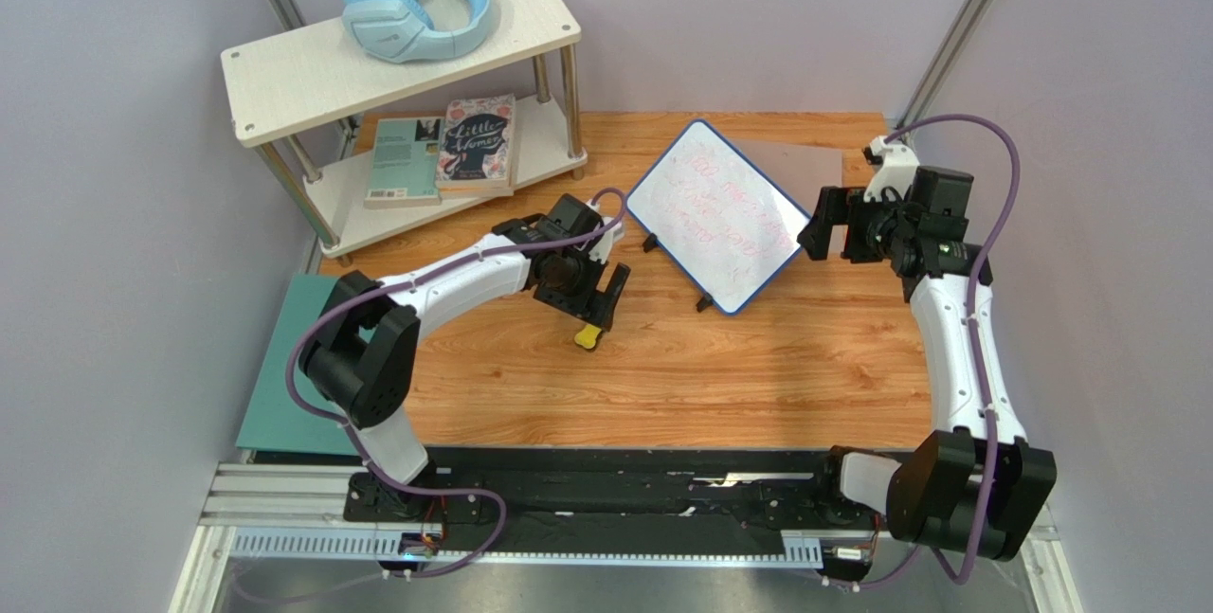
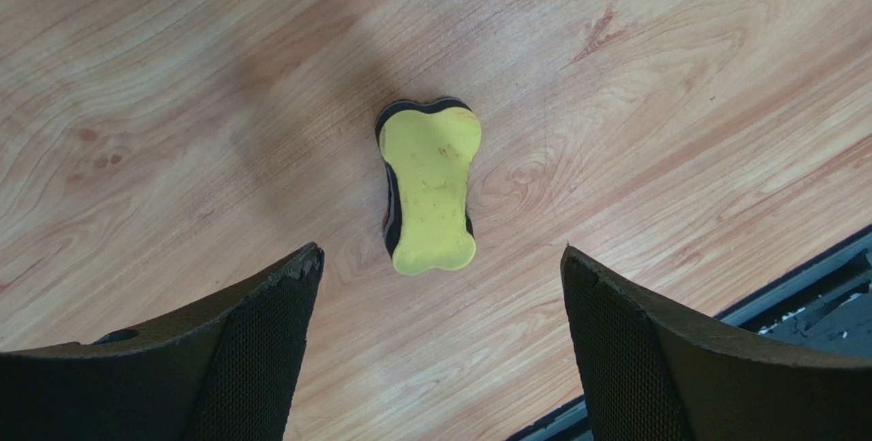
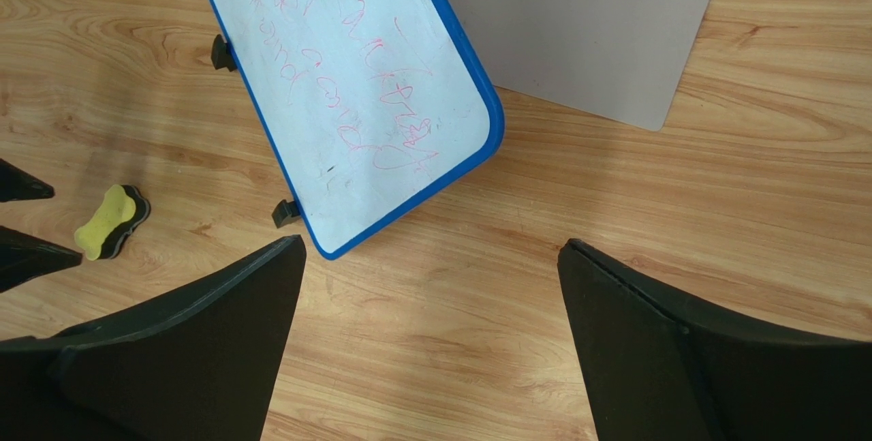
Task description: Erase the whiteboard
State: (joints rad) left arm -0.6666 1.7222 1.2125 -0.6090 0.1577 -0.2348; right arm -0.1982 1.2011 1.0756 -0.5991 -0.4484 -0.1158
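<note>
The small, blue-framed rectangular whiteboard (image 1: 716,215) sits toward the far right of the pale wooden table (image 1: 741,372), turned on the diagonal and propped on small black feet, with pink-red scribbles across its whole face. In the right wrist view, one corner of the whiteboard (image 3: 348,93) lies over the edge of a flat grey sheet (image 3: 594,22). The right gripper (image 1: 826,229) hovers just beside the board's right corner with its fingers spread wide and nothing between them. The left gripper (image 2: 440,257) hangs equally wide and empty over a yellow bone-shaped foam eraser (image 2: 430,185) with a black felt underside, which lies flat on the wood near the board's near-left edge. The board looks light, thin and stiff, with a slick face, so on those little feet it will probably skate or tip under a wiping push (nothing visible pins it down). The sensible hold is on the blue frame at the corner nearest the right gripper (image 3: 430,247), with the pads pinching the rim, not the glossy writing surface. The eraser looks soft and nearly weightless, and its narrow waist is the natural place to close on. In the left wrist view its long axis runs roughly fore and aft between the fingers, so they already line up across that waist. Squeezing too hard would only squash the foam. A moderate grip, with the felt side kept downward, should serve.
</note>
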